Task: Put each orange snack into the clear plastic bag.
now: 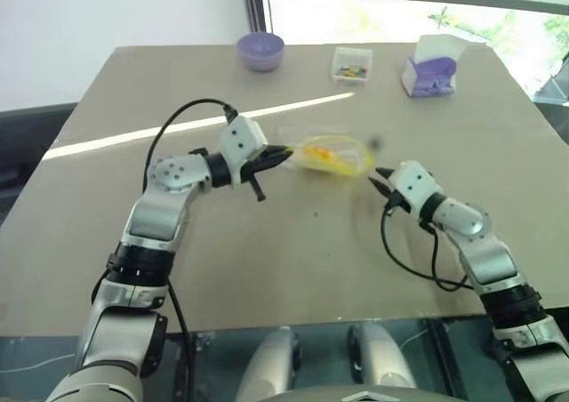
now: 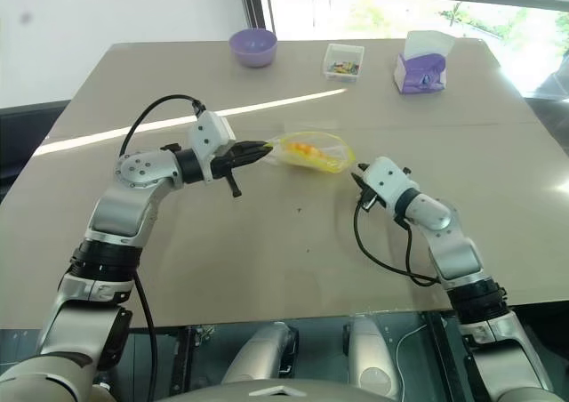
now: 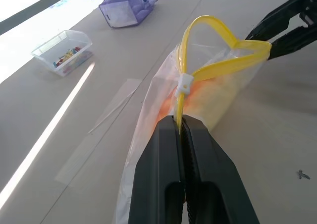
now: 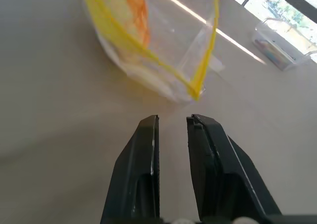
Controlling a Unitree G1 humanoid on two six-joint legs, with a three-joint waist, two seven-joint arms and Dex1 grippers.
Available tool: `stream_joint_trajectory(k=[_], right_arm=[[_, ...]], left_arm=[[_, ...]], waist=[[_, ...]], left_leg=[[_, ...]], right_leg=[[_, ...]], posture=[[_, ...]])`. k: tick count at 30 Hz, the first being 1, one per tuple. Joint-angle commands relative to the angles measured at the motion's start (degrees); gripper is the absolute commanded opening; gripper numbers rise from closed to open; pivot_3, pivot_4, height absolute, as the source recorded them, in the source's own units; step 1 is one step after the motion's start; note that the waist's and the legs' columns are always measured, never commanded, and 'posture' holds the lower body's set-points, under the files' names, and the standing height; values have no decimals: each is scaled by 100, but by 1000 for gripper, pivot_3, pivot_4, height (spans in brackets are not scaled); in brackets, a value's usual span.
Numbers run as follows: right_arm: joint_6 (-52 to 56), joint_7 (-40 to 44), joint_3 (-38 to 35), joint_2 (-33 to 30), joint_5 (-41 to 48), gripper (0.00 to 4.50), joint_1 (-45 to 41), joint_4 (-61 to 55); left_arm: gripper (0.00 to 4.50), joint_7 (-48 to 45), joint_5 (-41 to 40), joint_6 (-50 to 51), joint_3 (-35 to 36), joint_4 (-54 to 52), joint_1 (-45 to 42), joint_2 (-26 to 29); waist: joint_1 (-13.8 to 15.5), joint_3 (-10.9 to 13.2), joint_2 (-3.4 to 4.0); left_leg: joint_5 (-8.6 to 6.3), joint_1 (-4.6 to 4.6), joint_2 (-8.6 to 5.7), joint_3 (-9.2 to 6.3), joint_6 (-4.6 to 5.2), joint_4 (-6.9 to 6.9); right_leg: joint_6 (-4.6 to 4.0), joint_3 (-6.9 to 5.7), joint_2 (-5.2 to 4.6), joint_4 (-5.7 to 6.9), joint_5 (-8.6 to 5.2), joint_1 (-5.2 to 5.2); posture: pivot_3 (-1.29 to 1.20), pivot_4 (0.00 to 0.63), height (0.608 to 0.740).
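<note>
Left gripper jaws clamped on yellow seal strip of clear plastic bag, held at tabletop centre, orange snack inside. Right gripper jaws narrowly parted, empty, just off bag's 3 o'clock corner. Purple tissue box at 1 o'clock, well apart.

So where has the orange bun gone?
The orange snack sits inside the clear plastic bag mid-table, held by the left end effector, with the right end effector just beside it.

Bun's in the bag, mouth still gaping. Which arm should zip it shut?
Right, probably. The right gripper is free, jaws slightly apart, facing the clear plastic bag's open yellow seal corner. The left gripper is clamped on the seal strip, the round orange snack inside.
</note>
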Motion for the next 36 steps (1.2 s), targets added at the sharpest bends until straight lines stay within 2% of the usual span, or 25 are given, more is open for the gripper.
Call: stream_joint_trajectory(k=[1, 15, 17, 21, 25, 30, 36], right_arm=[[-281, -57, -97, 133, 33, 980, -224, 76], [-510, 236, -290, 53, 209, 980, -333, 199], [-323, 372, -404, 27, 431, 980, -266, 66], [845, 875, -788, -66, 1364, 980, -25, -447], [1643, 993, -1081, -103, 1965, 980, -5, -819], [2229, 881, -1169, 49, 2357, 980, -207, -1103], [2333, 775, -890, 221, 2232, 980, -363, -1030]], left_arm=[[0, -24, -84, -31, 126, -181, -47, 43], [0, -10, 2, -158, 145, -379, 268, 207], [0, -4, 14, -177, 143, -393, 291, 227], [0, 21, 29, -203, 127, -434, 335, 236], [0, 44, 33, -198, 117, -516, 394, 238], [0, 56, 47, -200, 112, -583, 454, 258], [0, 79, 44, -182, 111, -689, 526, 258]], waist=[[-2, 0, 0], [1, 0, 0], [5, 0, 0], [25, 0, 0], [22, 0, 0], [7, 0, 0], [31, 0, 0]], left_leg=[[0, 0, 0, 0, 0, 0], [0, 0, 1, -2, 0, 0], [0, 0, 1, -2, 0, 0], [0, -1, 1, -4, 1, 0], [-1, -1, 1, -3, 2, 0], [-1, 0, 5, -3, 2, 0], [-1, -1, 2, -3, 2, 0]], right_leg=[[0, 0, 0, 0, 0, 0], [0, 0, 0, 0, 0, 0], [0, -1, 0, -1, 0, 0], [0, -1, 0, -2, 0, 1], [0, -1, -1, -1, 0, 1], [0, -1, 2, 0, 0, 1], [0, -2, -1, -1, 0, 1]], posture=[[0, 150, 740], [0, 150, 740], [0, 150, 740], [0, 150, 740], [0, 150, 740], [0, 150, 740], [0, 150, 740]])
